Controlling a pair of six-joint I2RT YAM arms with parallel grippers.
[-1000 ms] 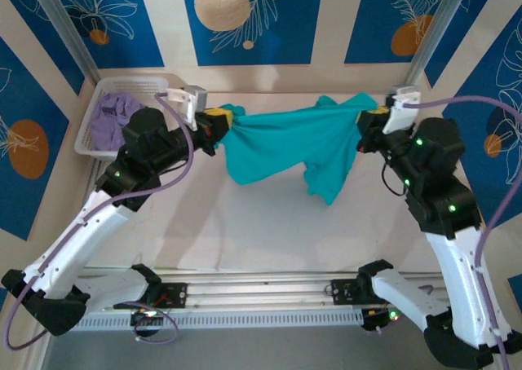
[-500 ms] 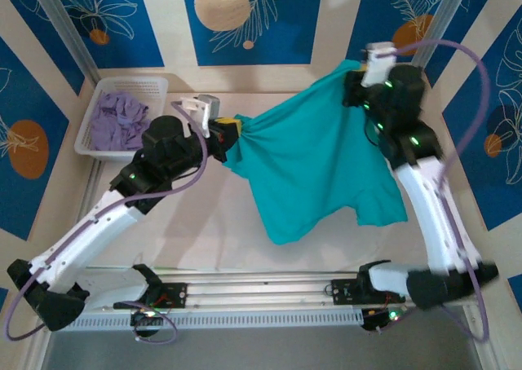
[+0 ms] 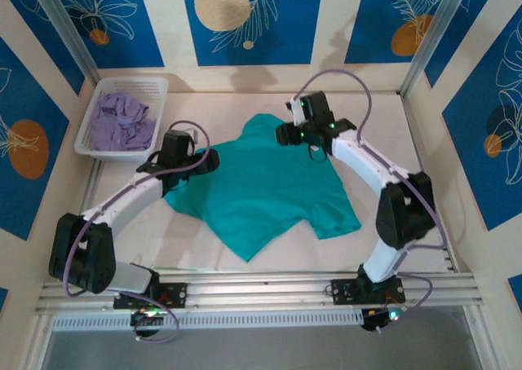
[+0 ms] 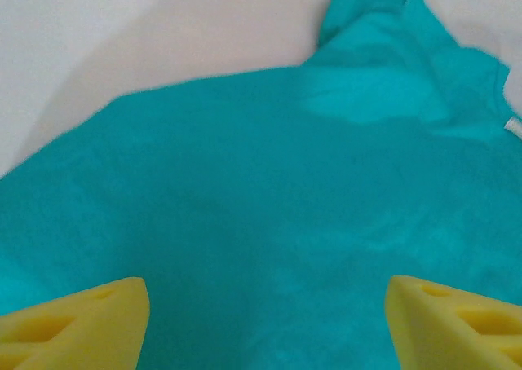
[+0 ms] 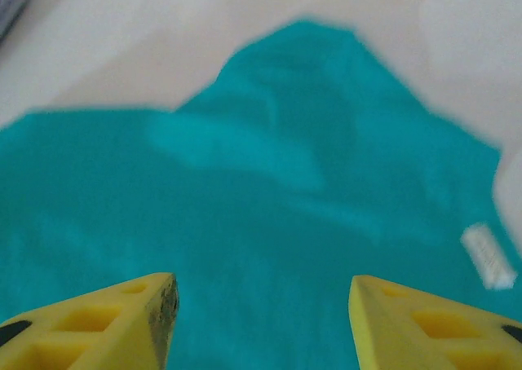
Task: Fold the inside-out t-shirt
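The table [image 3: 204,109] is where the inside-out t-shirt [image 3: 261,191] now lies, spread near its centre and well apart from the basket [image 3: 130,85] at far left. 1 s ago it hung stretched in the air between the 2 arms. We judge the lay-out step done, with no fold made yet. The left gripper [image 3: 205,163], at the shirt's left edge, and the right gripper [image 3: 287,135], at its far edge, have both let go; yellow fingers [image 4: 81,321] stand apart over the cloth with nothing between. The fabric is teal, mostly flat with soft wrinkles, and lies at a slant. A small white tag [image 5: 488,256] shows near 1 edge.
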